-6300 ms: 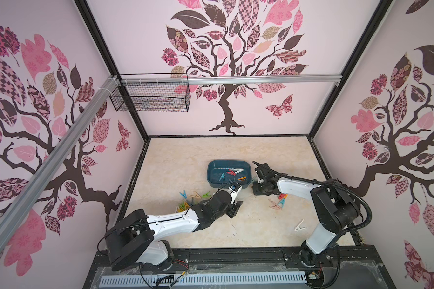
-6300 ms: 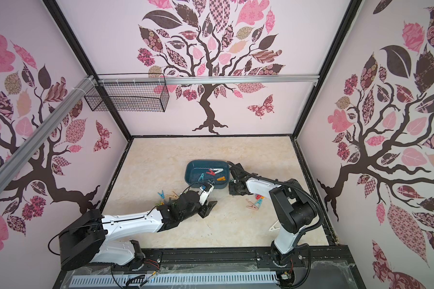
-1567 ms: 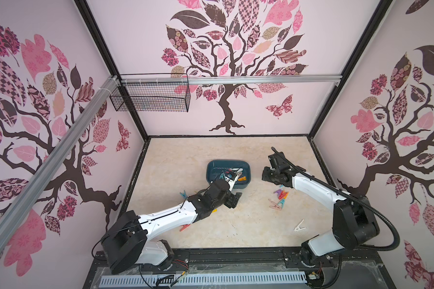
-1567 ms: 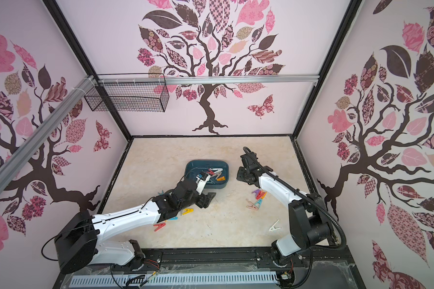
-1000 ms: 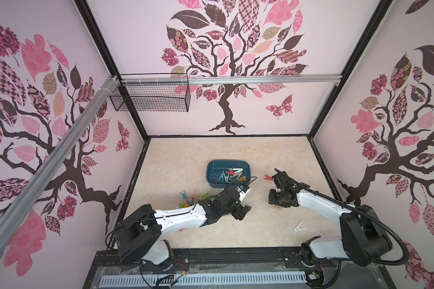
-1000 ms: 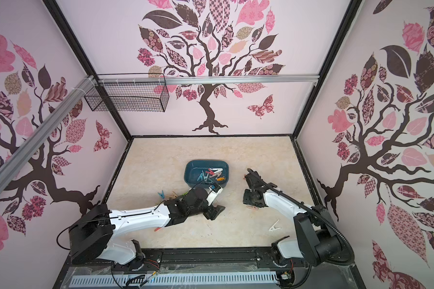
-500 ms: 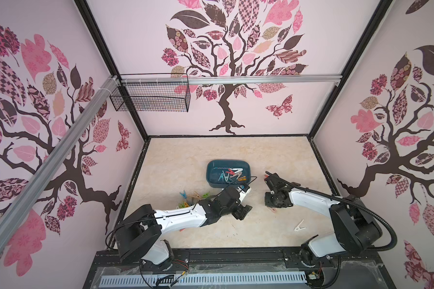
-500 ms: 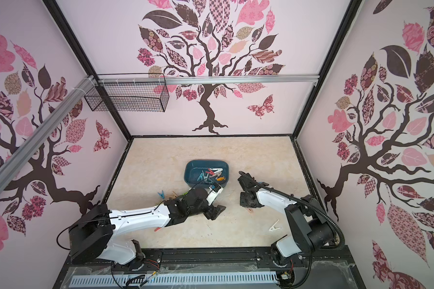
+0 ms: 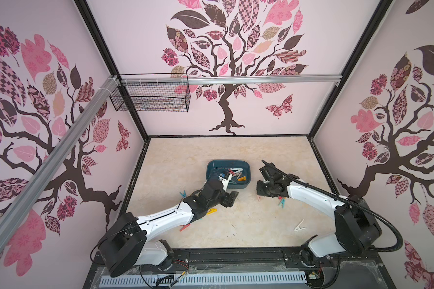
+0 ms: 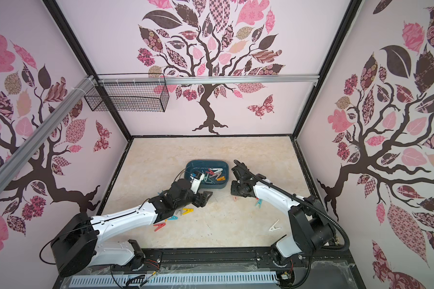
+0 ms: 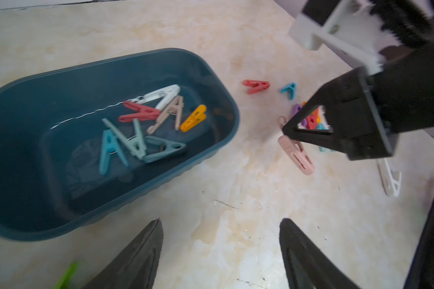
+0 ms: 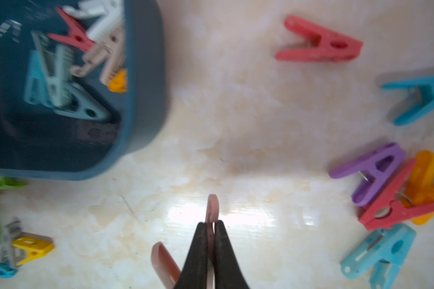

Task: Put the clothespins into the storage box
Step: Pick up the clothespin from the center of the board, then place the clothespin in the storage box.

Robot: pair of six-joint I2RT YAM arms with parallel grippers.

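The right wrist view showed plainly the right gripper (image 12: 210, 226) clamped shut on a pink clothespin (image 12: 213, 204) (both top views gave merely a pink sliver). The left gripper (image 11: 221, 222) gaped wide, empty, beside the storage box (image 9: 214, 167) on the worktop (image 9: 186, 155), clothespins (image 11: 145, 120) inside.

One storage box (image 11: 85, 85). Seven clothespins (image 11: 138, 112) inside it: one each of white, red, beige, orange, light blue, mint and grey-teal. Eight loose on the counter (image 12: 236, 112) by the right arm (image 9: 311, 197). At least six by the left arm (image 9: 166, 217), others hidden. One wire-mesh basket (image 9: 150, 96).
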